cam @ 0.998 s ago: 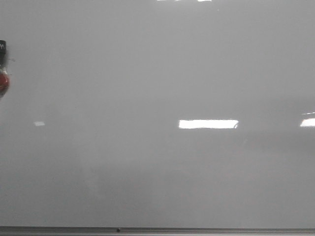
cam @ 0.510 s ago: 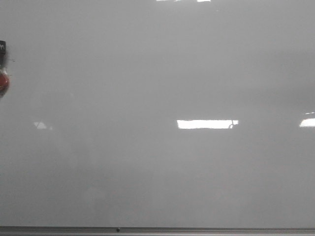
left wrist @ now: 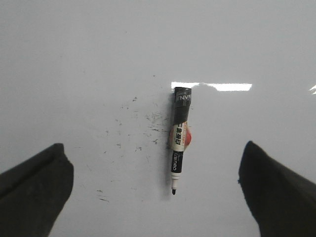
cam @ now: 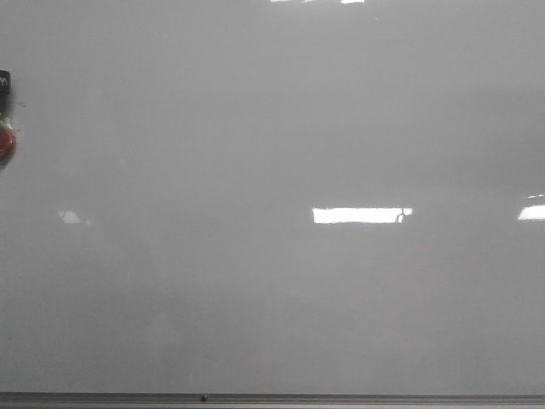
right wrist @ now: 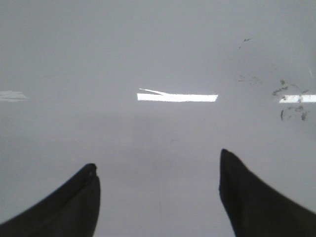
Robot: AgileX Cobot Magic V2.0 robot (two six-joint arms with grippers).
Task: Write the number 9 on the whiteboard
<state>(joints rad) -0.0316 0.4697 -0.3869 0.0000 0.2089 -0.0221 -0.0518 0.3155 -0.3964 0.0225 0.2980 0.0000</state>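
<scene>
I see whiteboard [cam: 272, 170] filling front frame, frame strip [cam: 341, 398] along bottom edge, marker [cam: 4, 119] at far left edge mid-upper, in left wrist frame marker [left wrist: 179, 138] lying on board at centre, smudges [left wrist: 143, 123] just left of it

Uncapped marker [left wrist: 179, 138] lying flat, black cap end, white label, tip bare; faint ink smudges [left wrist: 148, 121] beside it

The front camera faces the large glossy pale grey whiteboard [cam: 272, 170] squarely. Both wrist cameras look at that board from closer; front and left wrist views share the black-capped marker pen [left wrist: 179, 136].
</scene>
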